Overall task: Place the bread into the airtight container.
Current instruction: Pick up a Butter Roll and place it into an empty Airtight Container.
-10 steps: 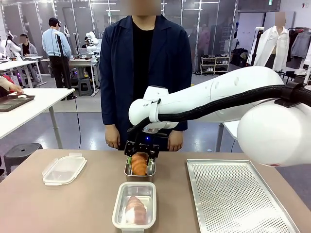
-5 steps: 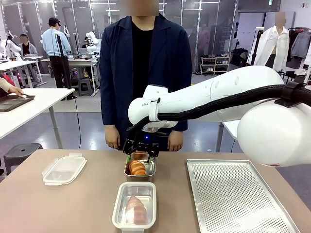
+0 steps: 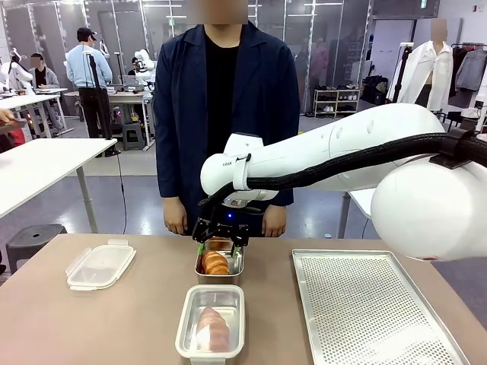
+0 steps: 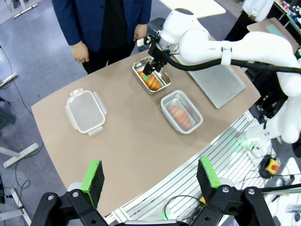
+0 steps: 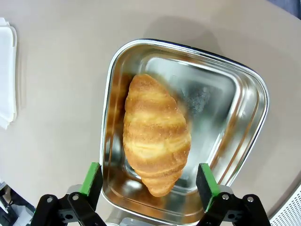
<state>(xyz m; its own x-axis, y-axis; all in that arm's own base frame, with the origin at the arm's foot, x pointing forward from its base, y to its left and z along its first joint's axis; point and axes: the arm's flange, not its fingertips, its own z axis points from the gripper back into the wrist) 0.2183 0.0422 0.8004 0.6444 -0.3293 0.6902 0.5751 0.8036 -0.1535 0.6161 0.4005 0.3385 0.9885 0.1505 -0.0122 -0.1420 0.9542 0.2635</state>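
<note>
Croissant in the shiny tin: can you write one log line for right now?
right claw: open above croissant | croissant: lying in steel container | left claw: open, high above table

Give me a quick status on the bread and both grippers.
Right gripper open above croissant, which lies loose in metal container. Left gripper open, high above the table. Nothing in the way.

Robotics lab: worktables, distant robot arm
</note>
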